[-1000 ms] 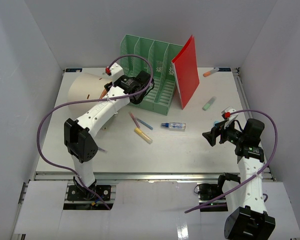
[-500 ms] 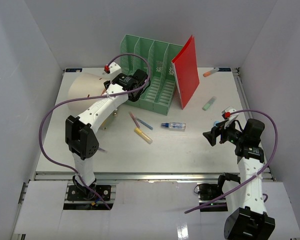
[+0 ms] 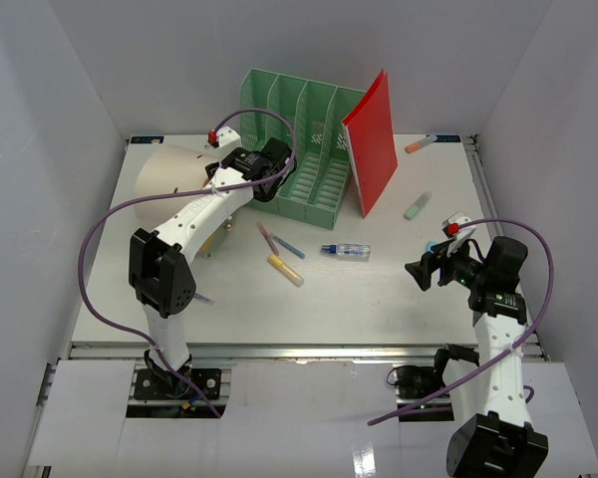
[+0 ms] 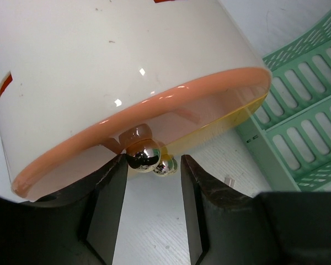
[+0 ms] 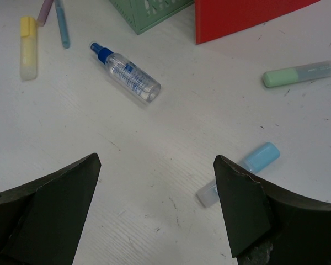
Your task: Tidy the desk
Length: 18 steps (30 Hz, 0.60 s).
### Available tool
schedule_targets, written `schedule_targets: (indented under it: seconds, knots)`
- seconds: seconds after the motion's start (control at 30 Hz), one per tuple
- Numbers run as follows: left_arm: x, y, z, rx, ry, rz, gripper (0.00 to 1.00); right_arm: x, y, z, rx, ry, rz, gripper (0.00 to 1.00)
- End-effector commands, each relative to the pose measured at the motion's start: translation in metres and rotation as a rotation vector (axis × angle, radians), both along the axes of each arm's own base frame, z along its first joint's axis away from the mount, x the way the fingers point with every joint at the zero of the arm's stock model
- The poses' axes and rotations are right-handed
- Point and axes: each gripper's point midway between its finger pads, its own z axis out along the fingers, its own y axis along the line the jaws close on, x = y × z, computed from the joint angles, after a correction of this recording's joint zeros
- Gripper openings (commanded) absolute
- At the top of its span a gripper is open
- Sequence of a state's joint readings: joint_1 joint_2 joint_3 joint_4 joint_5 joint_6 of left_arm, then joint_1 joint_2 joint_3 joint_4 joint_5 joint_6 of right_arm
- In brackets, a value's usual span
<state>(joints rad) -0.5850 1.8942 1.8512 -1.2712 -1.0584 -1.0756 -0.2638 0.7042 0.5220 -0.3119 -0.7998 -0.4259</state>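
Note:
The desk [image 3: 379, 299] is a white tabletop strewn with small items. A beige cylinder [image 3: 169, 179] with an orange face [image 4: 154, 118] lies on its side at the back left. My left gripper [image 3: 215, 182] points at that face, its jaws partly apart [image 4: 153, 160]. A chrome ball [image 4: 142, 154] on the face sits at the left fingertip, a smaller one beside it, and neither is pinched. My right gripper [image 3: 416, 271] hovers wide open [image 5: 157, 165] over bare desk at the right, with a blue highlighter [image 5: 248, 168] by its right finger.
A green file rack [image 3: 299, 149] stands at the back with a red folder [image 3: 372, 139] leaning on it. Loose on the desk lie a spray bottle [image 3: 347, 251], a yellow highlighter [image 3: 286, 270], a blue pen [image 3: 289, 246], a green marker [image 3: 417, 206] and an orange marker [image 3: 420, 143].
My left wrist has shifted left and back toward the cylinder's face, and its jaws have narrowed. The right arm has not moved.

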Motion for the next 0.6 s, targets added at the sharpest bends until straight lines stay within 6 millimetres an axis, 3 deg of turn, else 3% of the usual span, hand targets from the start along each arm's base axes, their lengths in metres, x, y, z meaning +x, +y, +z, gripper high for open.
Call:
schedule_targets:
  seconds: [0.0,0.2,0.57]
  knots:
    - [0.001,0.007,0.012,-0.038,-0.040,0.006,0.53,0.007,-0.003,0.019,-0.016,-0.069,-0.008,0.90]
    - [0.003,0.011,0.014,-0.034,-0.044,0.012,0.47,0.007,-0.003,0.019,-0.016,-0.069,-0.010,0.90]
    - [0.005,0.012,0.025,-0.028,-0.063,0.009,0.50,0.008,-0.003,0.019,-0.018,-0.069,-0.012,0.90]
